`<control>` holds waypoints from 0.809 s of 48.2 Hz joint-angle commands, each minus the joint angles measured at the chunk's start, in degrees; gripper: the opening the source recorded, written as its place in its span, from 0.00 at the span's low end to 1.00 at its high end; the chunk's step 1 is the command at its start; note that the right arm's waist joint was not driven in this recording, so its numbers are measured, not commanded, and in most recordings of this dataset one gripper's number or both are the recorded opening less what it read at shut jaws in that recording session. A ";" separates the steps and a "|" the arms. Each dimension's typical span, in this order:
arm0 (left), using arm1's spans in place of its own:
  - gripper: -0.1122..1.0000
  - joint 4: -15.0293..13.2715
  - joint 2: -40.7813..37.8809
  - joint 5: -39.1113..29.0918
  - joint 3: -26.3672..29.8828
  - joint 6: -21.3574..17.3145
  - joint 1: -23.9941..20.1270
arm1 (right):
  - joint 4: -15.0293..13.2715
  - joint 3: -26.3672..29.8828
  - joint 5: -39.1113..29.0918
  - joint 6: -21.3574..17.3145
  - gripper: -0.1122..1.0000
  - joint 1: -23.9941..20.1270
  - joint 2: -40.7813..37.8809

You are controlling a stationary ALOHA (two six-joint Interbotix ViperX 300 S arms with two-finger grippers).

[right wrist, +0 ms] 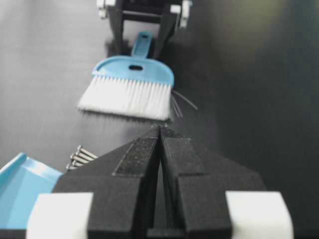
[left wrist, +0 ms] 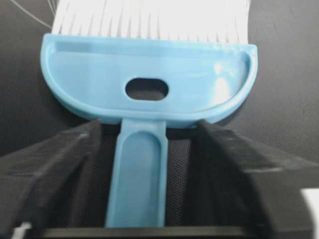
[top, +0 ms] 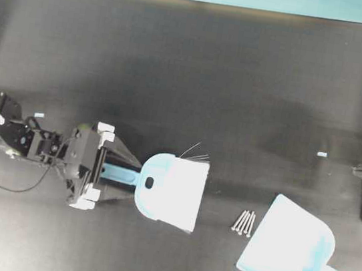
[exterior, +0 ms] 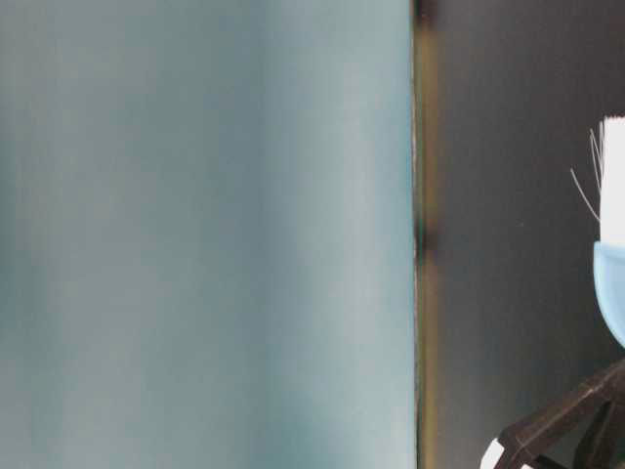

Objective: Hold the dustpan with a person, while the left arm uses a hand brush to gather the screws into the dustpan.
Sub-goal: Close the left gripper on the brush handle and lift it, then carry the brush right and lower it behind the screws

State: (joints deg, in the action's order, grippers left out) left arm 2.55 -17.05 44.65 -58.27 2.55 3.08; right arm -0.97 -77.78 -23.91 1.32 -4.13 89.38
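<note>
- Lying on the black table (top: 178, 61) at the lower right of the overhead view, the dustpan (top: 290, 248) holds nothing inside; its wide mouth faces the upper left and its short handle with the hang hole points to the lower right.
- Four or five thin silver screws (top: 244, 222) lie side by side on the table just beside the dustpan's mouth, outside it.
- The hand brush (top: 170, 189) lies flat near the middle, well apart from the screws, white bristles toward them, a few pale stray hairs sticking out at one corner.
- The left hand (top: 116, 172) is released: its fingers stand wide on both sides of the brush handle without touching it.
- The right hand (right wrist: 160, 132) is clenched on nothing, fingers pressed together, parked at the table's right edge.
- No brand, label or writing is legible on anything.
</note>
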 commanded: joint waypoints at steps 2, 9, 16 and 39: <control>0.63 0.18 -0.44 -1.49 -0.35 0.35 0.18 | -0.18 0.35 -0.53 0.62 0.09 0.00 -0.26; 0.37 0.18 0.18 -1.49 -0.26 0.09 0.44 | -0.26 0.44 -2.99 0.53 0.09 0.00 -0.09; 0.37 0.18 2.64 -3.69 0.35 -0.35 0.44 | -0.35 0.53 -3.25 0.62 0.09 0.00 0.09; 0.37 0.26 18.54 -38.94 12.13 -5.54 -0.09 | -0.26 0.62 -3.52 0.53 0.09 0.00 0.18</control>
State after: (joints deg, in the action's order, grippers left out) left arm 2.64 -1.93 12.39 -49.66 -1.23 3.34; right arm -1.05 -77.78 -27.69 1.58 -4.13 89.91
